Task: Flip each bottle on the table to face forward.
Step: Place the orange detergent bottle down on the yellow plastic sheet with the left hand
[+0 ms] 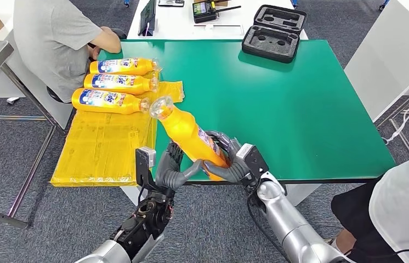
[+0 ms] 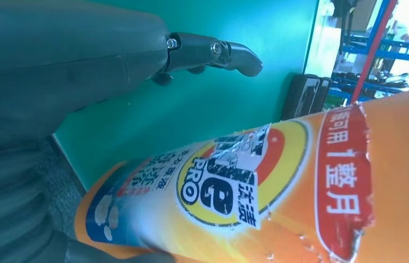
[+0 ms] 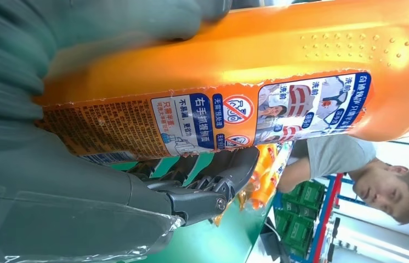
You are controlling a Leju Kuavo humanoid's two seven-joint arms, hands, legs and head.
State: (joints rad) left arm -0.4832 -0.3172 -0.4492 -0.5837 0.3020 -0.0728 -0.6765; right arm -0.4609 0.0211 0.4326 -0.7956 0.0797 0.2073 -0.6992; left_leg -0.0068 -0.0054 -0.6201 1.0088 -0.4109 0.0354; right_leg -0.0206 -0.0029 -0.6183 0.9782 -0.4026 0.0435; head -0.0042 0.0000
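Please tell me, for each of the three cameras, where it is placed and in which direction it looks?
Head view: high on the robot, looking forward and down at the green table; both arms, left hand and right hand show.
Left wrist view: behind the left hand, facing the held bottle, front label.
Right wrist view: behind the right hand, facing the bottle's back label.
All three share the held bottle.

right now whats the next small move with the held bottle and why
Probably pass the bottle from the right hand into the open left hand, then lay it beside the three bottles lying on the yellow sheet. The right hand grips its base, the left hand touches it, and it is off the table.
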